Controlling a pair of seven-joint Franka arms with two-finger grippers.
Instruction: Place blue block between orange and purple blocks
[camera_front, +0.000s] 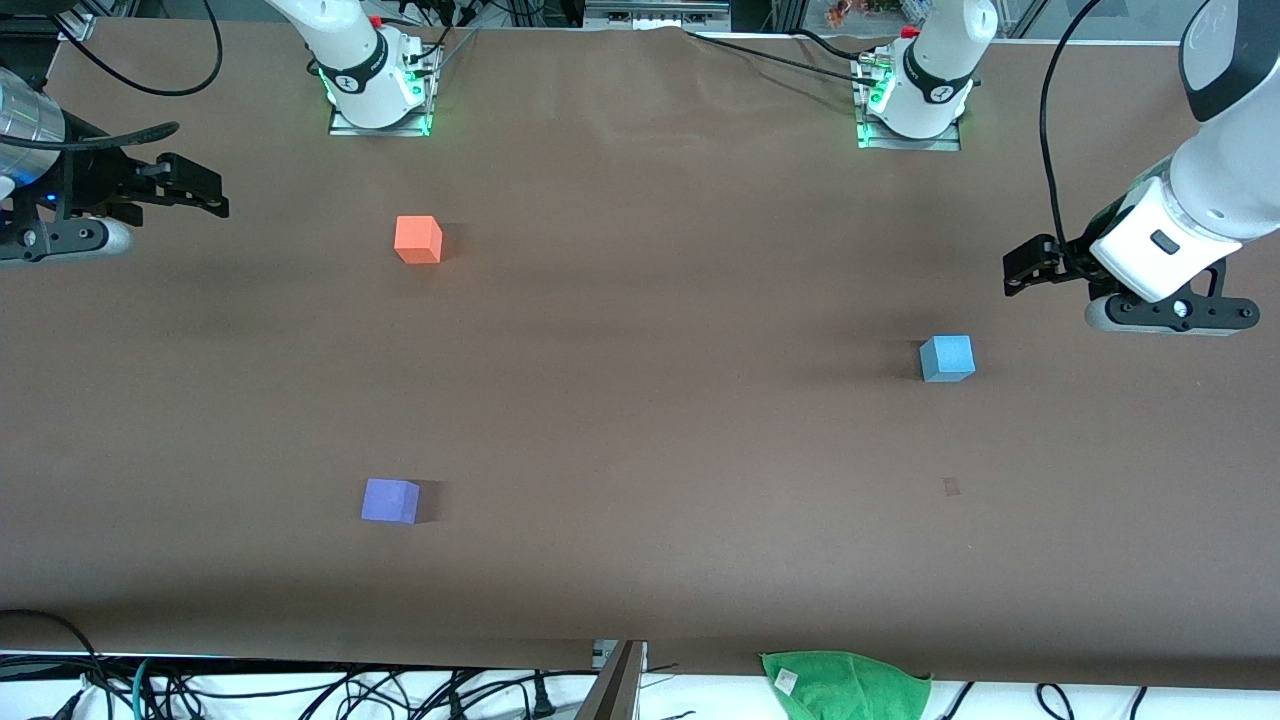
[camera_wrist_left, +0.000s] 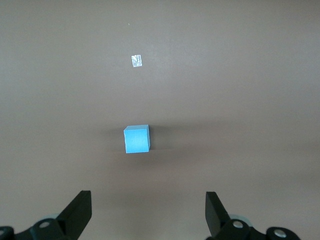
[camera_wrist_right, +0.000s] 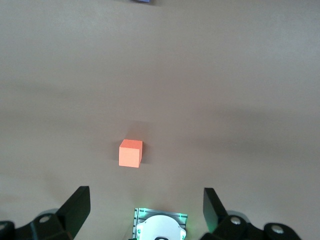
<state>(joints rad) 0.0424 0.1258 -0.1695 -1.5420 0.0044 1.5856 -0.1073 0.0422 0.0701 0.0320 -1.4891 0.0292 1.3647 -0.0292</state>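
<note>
The sky-blue block (camera_front: 946, 358) sits on the brown table toward the left arm's end. The orange block (camera_front: 418, 239) sits toward the right arm's end, and the purple block (camera_front: 390, 500) sits nearer to the front camera than it, with a wide gap between them. My left gripper (camera_front: 1030, 268) is open and empty, up over the table at its end, apart from the blue block (camera_wrist_left: 137, 139), which lies ahead of my open jaws (camera_wrist_left: 148, 215). My right gripper (camera_front: 195, 190) is open and empty over its end of the table. Its wrist view shows the orange block (camera_wrist_right: 130, 153) ahead of the jaws (camera_wrist_right: 146, 212).
A small pale patch (camera_front: 951, 486) marks the table nearer to the front camera than the blue block; it also shows in the left wrist view (camera_wrist_left: 136, 61). A green cloth (camera_front: 845, 685) lies at the table's front edge. The arms' bases (camera_front: 375, 85) stand along the back edge.
</note>
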